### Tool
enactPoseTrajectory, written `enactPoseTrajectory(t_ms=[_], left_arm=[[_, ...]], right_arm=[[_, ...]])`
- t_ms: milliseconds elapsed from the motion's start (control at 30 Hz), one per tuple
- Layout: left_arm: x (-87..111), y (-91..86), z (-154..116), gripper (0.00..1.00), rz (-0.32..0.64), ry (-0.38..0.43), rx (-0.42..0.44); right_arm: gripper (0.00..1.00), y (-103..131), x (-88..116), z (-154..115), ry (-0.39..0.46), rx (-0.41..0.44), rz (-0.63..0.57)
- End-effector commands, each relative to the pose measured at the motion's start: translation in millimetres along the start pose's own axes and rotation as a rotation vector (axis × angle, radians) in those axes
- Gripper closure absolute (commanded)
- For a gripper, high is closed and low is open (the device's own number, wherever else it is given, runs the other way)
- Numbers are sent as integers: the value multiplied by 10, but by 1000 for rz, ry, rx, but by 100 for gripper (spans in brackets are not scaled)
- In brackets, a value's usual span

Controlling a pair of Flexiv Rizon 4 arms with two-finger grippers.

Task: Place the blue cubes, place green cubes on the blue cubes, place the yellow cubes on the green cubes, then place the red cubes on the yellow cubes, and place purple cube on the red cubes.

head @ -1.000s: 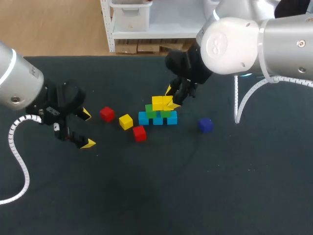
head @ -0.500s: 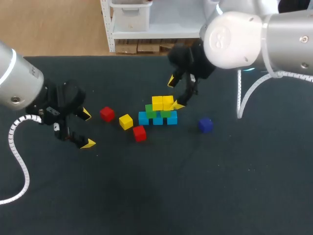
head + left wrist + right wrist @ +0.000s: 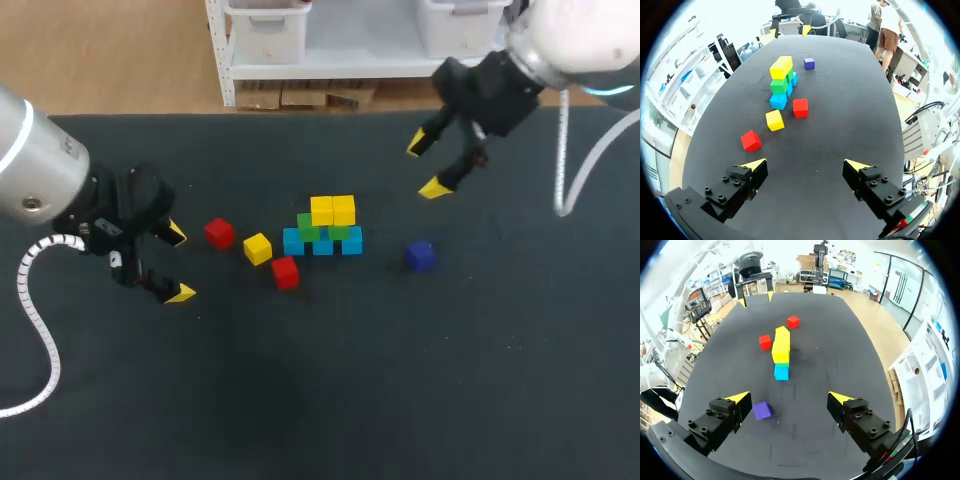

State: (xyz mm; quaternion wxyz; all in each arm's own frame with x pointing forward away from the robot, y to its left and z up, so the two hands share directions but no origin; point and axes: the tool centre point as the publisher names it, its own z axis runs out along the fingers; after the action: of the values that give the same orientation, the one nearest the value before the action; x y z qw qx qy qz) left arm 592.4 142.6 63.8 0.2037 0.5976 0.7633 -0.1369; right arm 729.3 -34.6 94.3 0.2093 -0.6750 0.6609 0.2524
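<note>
Blue cubes (image 3: 322,245), small plain blocks: three, in a slightly gapped row near the middle of the dark cloth-covered table (image 3: 420,380). Green cubes (image 3: 308,228): two, seated on the blue row. Yellow cubes (image 3: 332,210): two, side by side and touching, atop the green pair. Loose yellow cube (image 3: 257,248): one, on the cloth just beside the row's left end. Red cubes: two, both on the cloth, the first red cube (image 3: 219,233) left of the loose yellow one, the second red cube (image 3: 285,272) just in front of the row's left end. Purple cube (image 3: 420,255): one, alone on the cloth, right of the row and apart from it. Left gripper (image 3: 178,264): fingers spread wide, holding nothing, well left of all cubes. Right gripper (image 3: 426,167): fingers spread wide, empty, behind and right of the stack, clear of every cube.
</note>
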Motion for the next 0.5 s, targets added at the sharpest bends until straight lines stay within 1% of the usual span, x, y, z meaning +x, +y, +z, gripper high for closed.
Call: enactPoseTrajectory(t_ms=[33, 167, 333, 500], left_arm=[[16, -1, 0, 0, 3, -7, 0], [16, -1, 0, 0, 3, -7, 0], [16, -1, 0, 0, 3, -7, 0], [16, -1, 0, 0, 3, -7, 0]], right_arm=[[0, -9, 151, -178, -75, -16, 2], [0, 5, 259, -252, -77, -32, -23], [0, 22, 378, -269, -62, -84, -70], [0, 22, 378, -269, -62, -84, -70]])
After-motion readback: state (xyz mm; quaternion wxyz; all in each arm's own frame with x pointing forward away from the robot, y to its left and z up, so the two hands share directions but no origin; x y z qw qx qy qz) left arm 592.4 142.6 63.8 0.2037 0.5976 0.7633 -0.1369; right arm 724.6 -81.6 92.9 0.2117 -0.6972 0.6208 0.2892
